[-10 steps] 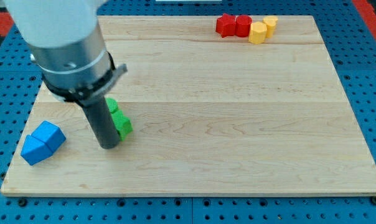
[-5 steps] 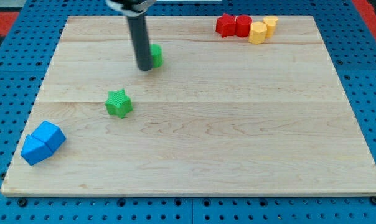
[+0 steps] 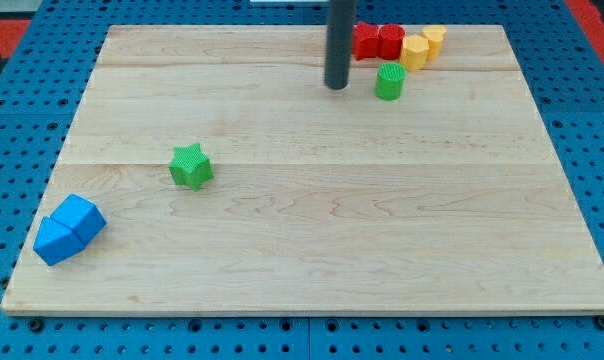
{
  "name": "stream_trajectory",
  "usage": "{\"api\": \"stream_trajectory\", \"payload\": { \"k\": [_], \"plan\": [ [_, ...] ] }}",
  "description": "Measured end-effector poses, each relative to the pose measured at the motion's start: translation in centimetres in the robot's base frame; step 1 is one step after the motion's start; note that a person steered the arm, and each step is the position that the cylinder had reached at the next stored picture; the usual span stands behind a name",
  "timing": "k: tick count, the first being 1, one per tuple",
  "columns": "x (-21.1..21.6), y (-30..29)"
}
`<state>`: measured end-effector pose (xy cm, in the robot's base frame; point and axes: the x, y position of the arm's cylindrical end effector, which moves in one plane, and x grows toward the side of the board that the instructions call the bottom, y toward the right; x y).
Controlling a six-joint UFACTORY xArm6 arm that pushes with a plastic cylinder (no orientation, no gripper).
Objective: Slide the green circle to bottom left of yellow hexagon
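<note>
Wooden board (image 3: 312, 250) on a blue pegboard surface (image 3: 12, 150). No gripper or hand here, just a dark rod coming down from the view's top edge; my tip (image 3: 336, 86) sits near the board's top edge, a bit right of centre.

Green circle (image 3: 389, 81) is just to the view's right of my tip, a small gap between them, not touching. It's near the top-right corner, below and left of the yellow hexagon (image 3: 414, 52), close beside it; contact can't be told.

A second yellow block (image 3: 434, 39) touches the hexagon's upper right. Two red blocks (image 3: 377, 41) sit touching each other, left of the hexagon, along the top edge.

Green star (image 3: 190, 166) is left of centre, well apart. Two blue blocks (image 3: 68, 229) sit together near the bottom-left corner.

No readable writing, labels or brands anywhere.
</note>
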<state>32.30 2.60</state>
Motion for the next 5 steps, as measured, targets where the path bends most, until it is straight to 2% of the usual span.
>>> {"api": "stream_trajectory", "payload": {
  "k": [1, 2, 3, 4, 5],
  "plan": [
    [2.5, 2.4],
    [2.2, 6.8],
    [-1.4, 5.7],
    [-2.2, 4.9],
    [2.0, 7.3]
  ]
}}
